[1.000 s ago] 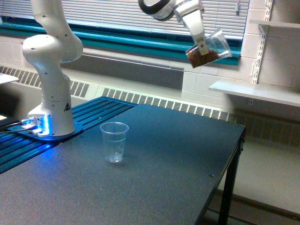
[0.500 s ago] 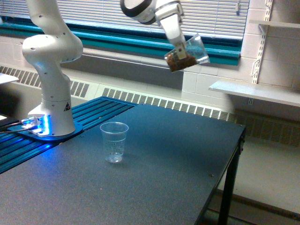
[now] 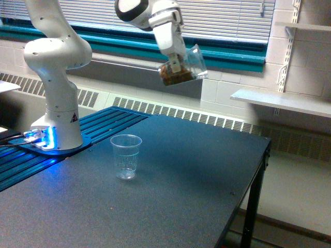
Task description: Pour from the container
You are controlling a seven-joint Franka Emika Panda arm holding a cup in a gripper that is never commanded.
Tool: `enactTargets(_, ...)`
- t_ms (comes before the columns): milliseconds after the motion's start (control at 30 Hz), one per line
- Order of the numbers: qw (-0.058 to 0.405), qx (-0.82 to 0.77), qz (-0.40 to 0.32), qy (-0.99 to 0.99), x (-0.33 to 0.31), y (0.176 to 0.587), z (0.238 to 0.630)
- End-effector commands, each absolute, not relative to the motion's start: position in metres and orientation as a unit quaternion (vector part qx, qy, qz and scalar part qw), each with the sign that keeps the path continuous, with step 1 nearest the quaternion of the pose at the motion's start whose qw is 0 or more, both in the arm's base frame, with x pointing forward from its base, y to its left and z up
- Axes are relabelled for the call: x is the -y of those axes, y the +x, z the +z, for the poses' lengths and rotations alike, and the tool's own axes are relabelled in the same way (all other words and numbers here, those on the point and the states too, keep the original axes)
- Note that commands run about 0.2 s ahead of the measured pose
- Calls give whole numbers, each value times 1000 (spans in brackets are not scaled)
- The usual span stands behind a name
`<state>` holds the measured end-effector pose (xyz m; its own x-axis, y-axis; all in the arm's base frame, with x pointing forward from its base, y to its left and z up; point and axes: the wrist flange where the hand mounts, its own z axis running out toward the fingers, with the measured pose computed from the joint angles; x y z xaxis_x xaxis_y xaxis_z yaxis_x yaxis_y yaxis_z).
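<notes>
The white arm's gripper (image 3: 176, 66) is clamped on the clear, smooth-walled plastic tumbler (image 3: 184, 66), which hangs tilted in the air with brown material in its lower end. It is high above the dark speckled table (image 3: 170, 191), up and toward the exterior view's right of the empty narrow clear cup (image 3: 126, 156) standing upright there.

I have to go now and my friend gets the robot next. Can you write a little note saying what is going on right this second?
Gripper: shut on the container, held high and tilted, mouth toward the exterior view's right.
Inside the container: brown stuff, sitting at the low end.
Clear cup: upright on the dark table, looks empty, well below the container and toward the exterior view's left of it.
Done: container lifted.
Left: bring it over the cup, then pour.
</notes>
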<state>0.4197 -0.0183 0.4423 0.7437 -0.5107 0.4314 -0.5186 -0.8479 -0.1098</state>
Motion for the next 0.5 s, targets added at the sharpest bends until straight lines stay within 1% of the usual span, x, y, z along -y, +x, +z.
enactTargets(33,17,297,221,929,30,407,440)
enactTargets(267,14,309,211,927,36,391,434)
enactTargets(500,26,317,200,927,43,369,428)
